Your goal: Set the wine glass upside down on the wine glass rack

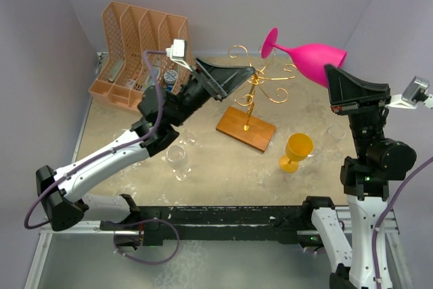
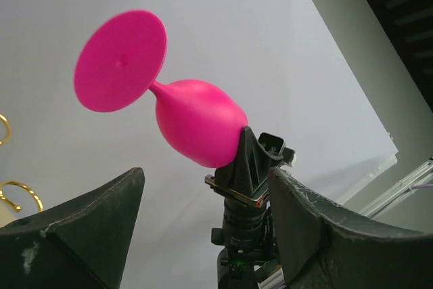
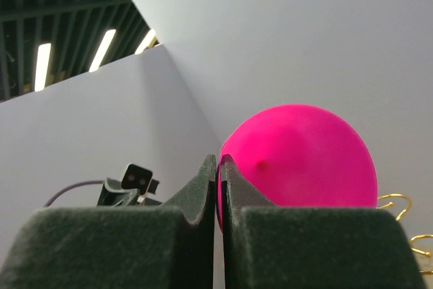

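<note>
Above the rack: wine glass (image 1: 308,57), bright pink, is held in the air, well clear of the table (image 1: 223,170); it is tilted, foot up toward the back wall, rim toward the right arm.
Right hand (image 1: 330,70): pinched closed on the wall of the bowl at the rim, carrying the glass.
Left hand (image 1: 233,82): wide open and holding nothing, just beside the wire arms and pointing toward the glass.
Wine glass rack (image 1: 246,128): gold curled arms on a wooden base, mid-table; no glass hangs on it.
Step in hand: likely the carry and turn-over, with the glass lifted but not yet seated.
Next move calls for: probably closing the left hand on the stem by the foot, then the right hand letting go of the bowl.
Care: the yellow goblet (image 1: 296,150) stands near the base.
</note>
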Controlling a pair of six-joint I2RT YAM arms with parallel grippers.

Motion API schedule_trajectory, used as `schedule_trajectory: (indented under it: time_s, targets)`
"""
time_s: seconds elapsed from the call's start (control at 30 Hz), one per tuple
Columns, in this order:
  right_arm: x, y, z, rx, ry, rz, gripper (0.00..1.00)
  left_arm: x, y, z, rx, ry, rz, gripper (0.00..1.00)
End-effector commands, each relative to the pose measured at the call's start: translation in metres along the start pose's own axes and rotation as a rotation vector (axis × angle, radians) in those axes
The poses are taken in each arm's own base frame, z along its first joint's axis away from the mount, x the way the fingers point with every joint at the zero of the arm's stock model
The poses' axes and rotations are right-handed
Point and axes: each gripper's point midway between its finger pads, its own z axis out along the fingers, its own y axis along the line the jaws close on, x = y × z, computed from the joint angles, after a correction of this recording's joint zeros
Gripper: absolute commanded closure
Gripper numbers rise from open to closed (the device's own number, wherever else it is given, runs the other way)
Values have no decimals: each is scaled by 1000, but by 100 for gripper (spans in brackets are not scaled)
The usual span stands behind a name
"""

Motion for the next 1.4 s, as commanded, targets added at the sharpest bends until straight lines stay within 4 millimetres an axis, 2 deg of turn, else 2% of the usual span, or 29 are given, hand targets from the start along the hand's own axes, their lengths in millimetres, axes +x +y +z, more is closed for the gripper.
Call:
schedule_trajectory:
  time_s: [0.0, 0.2, 0.3, 0.4, 0.53, 0.67, 0.9, 1.1, 1.3, 1.37]
  targets:
    - [0, 29, -2, -143, 16, 21, 100, 6, -27, 22, 52, -75, 53, 30]
    - [-3, 45, -10, -204, 9, 17, 100, 8, -28, 32, 40, -161, -1, 31]
    - [0, 51, -14, -236, 21, 3, 100, -2, -30, 35, 42, -247, -80, 34]
    - [6, 53, -16, -261, 49, -6, 100, -21, -36, 42, 47, -354, -128, 37]
    - [11, 57, -20, -290, 76, -24, 100, -24, -40, 55, 39, -363, -151, 43]
    - [15, 64, -25, -336, 96, -43, 100, -27, -31, 56, 13, -395, -191, 57]
    - [26, 76, -36, -424, 151, -67, 100, -27, -32, 64, -2, -392, -202, 59]
    - [37, 70, -39, -437, 189, -71, 100, -19, -27, 70, -10, -366, -201, 70]
    - [43, 67, -39, -440, 214, -69, 100, -19, -30, 71, 2, -364, -203, 73]
    - [43, 66, -40, -441, 215, -62, 100, -20, -32, 71, 14, -367, -210, 81]
